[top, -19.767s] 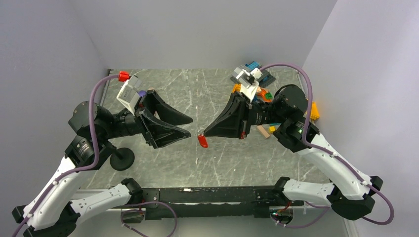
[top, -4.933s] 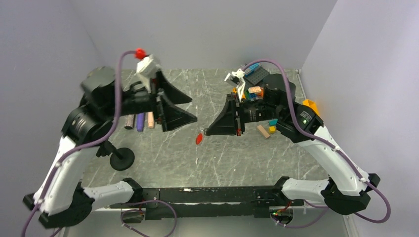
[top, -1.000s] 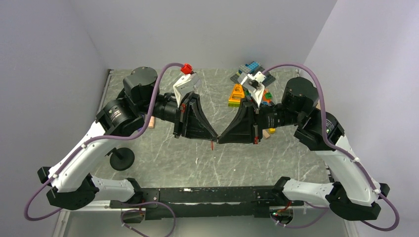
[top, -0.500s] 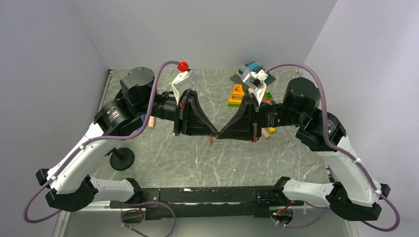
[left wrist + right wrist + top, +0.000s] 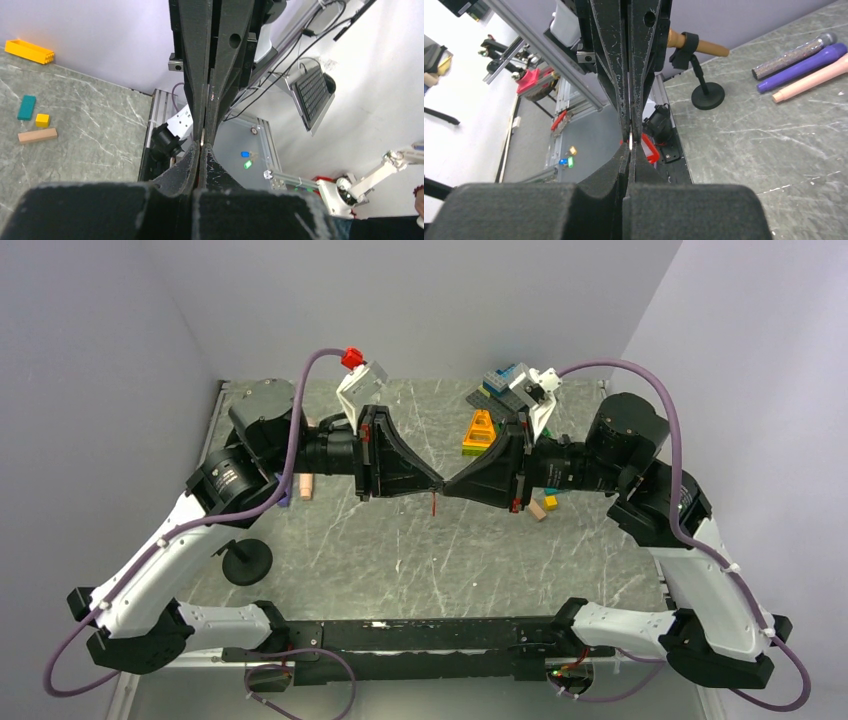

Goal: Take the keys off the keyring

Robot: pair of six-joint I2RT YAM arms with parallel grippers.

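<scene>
**Grippers met tip to tip above mid-table**

The right gripper (image 5: 450,487) pinched the keyring (image 5: 434,504), red tag dangling clear over bare table (image 5: 400,560). The left gripper (image 5: 431,486), clamped shut, touched it; its catch couldn't be told. Behind, toy blocks (image 5: 480,430) crowded the far edge; a black stand (image 5: 245,562) sat near-left.

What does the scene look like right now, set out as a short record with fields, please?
left gripper: shut, tip to tip with the right one
right gripper: shut, raised over the middle of the table
keyring: pinched where the two tips meet, red tag hanging below them, clear of the table
toy blocks: far right part of the table, untouched
black stand: near left, apart from both arms
</scene>
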